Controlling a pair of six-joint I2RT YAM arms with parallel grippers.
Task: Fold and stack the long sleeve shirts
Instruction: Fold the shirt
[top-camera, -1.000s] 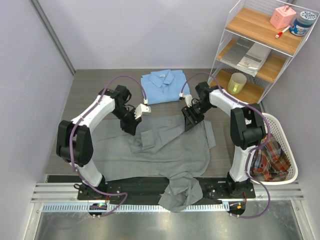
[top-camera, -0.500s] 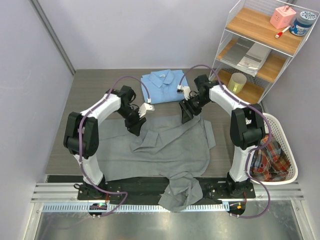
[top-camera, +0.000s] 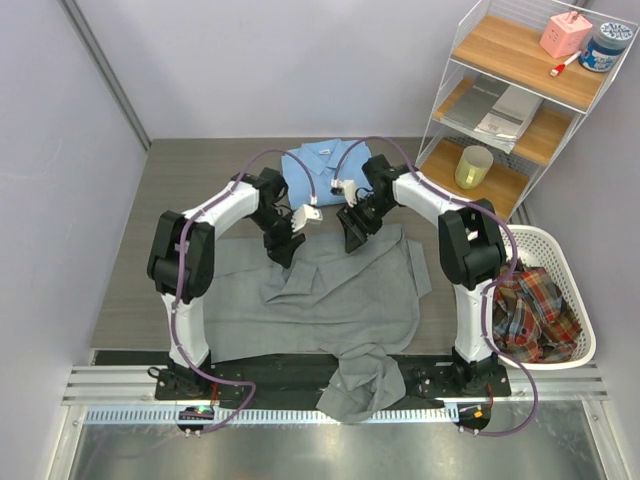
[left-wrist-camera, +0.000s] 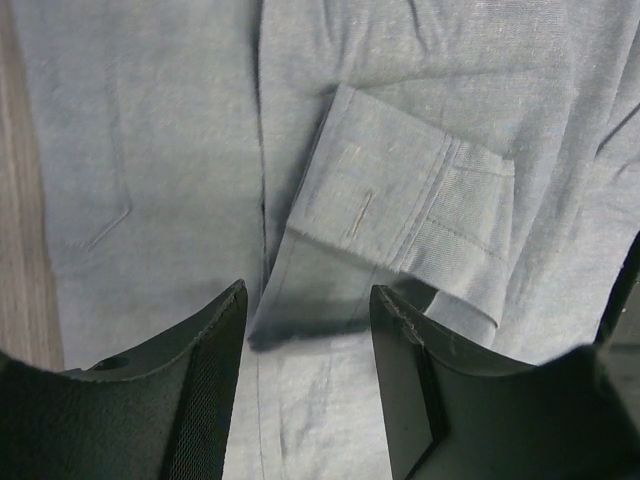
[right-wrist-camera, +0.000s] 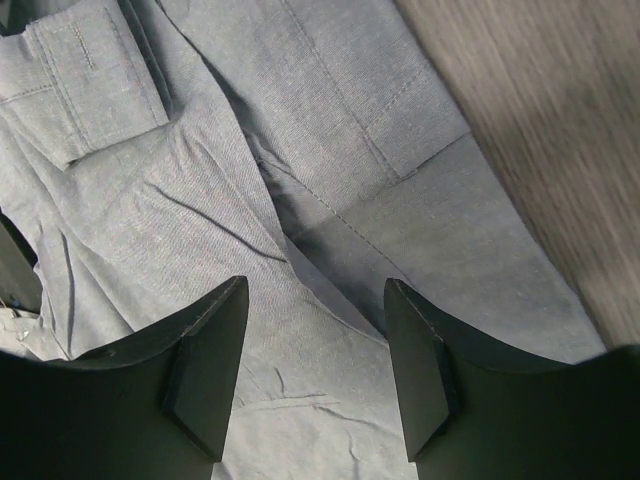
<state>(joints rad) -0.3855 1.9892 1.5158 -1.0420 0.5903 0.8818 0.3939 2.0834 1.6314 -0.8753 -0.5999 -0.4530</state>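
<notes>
The grey shirt (top-camera: 330, 300) lies spread across the near middle of the surface (top-camera: 130, 290), one sleeve hanging over the near edge. The light blue shirt (top-camera: 318, 172) sits folded at the middle of the far edge. The left fingers (top-camera: 284, 247) and right fingers (top-camera: 353, 232) are both parted wide and grip nothing, poised over the grey shirt's far part, with a buttoned cuff (left-wrist-camera: 400, 210) below the left pair.

far shirt (top-camera: 318, 172) lay behind near shirt (top-camera: 330, 300) on worktop (top-camera: 180, 180) | left pincer (top-camera: 287, 252), right pincer (top-camera: 352, 240) hung over its far edge
</notes>
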